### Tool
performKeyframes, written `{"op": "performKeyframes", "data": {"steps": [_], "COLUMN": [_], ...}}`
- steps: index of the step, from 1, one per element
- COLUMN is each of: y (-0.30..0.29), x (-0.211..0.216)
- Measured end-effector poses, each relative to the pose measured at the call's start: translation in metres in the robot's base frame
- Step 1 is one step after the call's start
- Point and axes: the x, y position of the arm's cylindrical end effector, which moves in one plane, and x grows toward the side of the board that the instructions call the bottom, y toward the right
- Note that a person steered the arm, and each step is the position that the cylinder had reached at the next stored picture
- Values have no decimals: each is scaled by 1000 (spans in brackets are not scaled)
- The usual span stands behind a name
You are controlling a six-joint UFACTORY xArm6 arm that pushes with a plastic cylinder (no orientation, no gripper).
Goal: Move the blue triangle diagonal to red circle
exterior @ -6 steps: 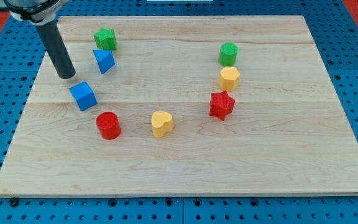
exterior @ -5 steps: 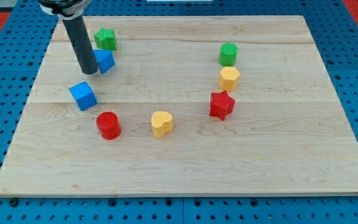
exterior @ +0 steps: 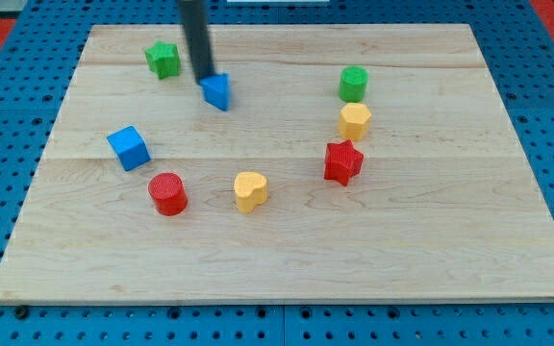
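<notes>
The blue triangle (exterior: 218, 91) lies on the wooden board (exterior: 287, 250) near the view's top, left of centre. My tip (exterior: 203, 78) touches the triangle's upper left side. The red circle (exterior: 167, 193) sits lower down, towards the view's bottom left of the triangle, well apart from it.
A green block (exterior: 163, 59) lies at the top left and a blue cube (exterior: 128, 148) left of the red circle. A yellow heart (exterior: 250, 190) sits at the bottom centre. On the right stand a green cylinder (exterior: 353, 84), a yellow hexagon (exterior: 354, 121) and a red star (exterior: 342, 161).
My tip has swept right from the board's left side and pushed the blue triangle to the right, away from the green block. The other blocks have not moved.
</notes>
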Motion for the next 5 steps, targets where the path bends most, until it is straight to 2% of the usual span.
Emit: {"op": "performKeyframes", "data": {"steps": [1,2,3,4,5], "y": [20,46,13,18,51], "x": [-15,-6,47,76,5]}}
